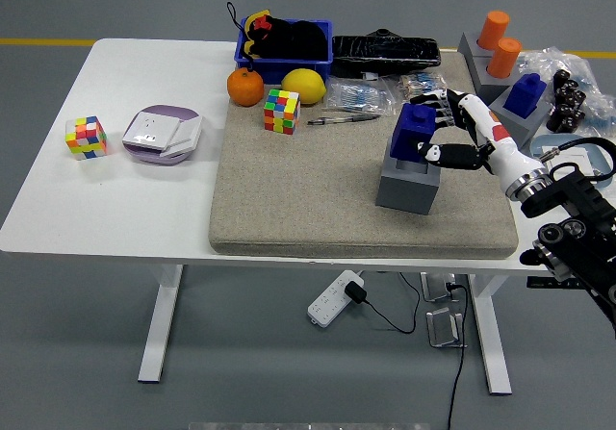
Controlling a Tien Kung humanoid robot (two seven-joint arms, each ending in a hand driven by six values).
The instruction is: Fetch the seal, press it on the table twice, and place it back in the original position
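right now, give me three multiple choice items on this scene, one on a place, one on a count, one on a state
1. Where is the blue seal?
A. on the grey holder
B. beside the orange
C. on the bare white table

2. How many colourful puzzle cubes are there?
A. one
B. two
C. four

3. What is the right hand doing?
A. resting open
B. gripping the seal
C. holding a pen

Answers: 1 A, it sits at the holder's top opening. 2 B, one on the mat, one on the table's left. 3 B, fingers wrap the seal.

Looks like a robotics lab or test floor: bare grey floor with a yellow line [38, 41], white standing desk [144, 199], power strip [335, 299] dangling underneath.
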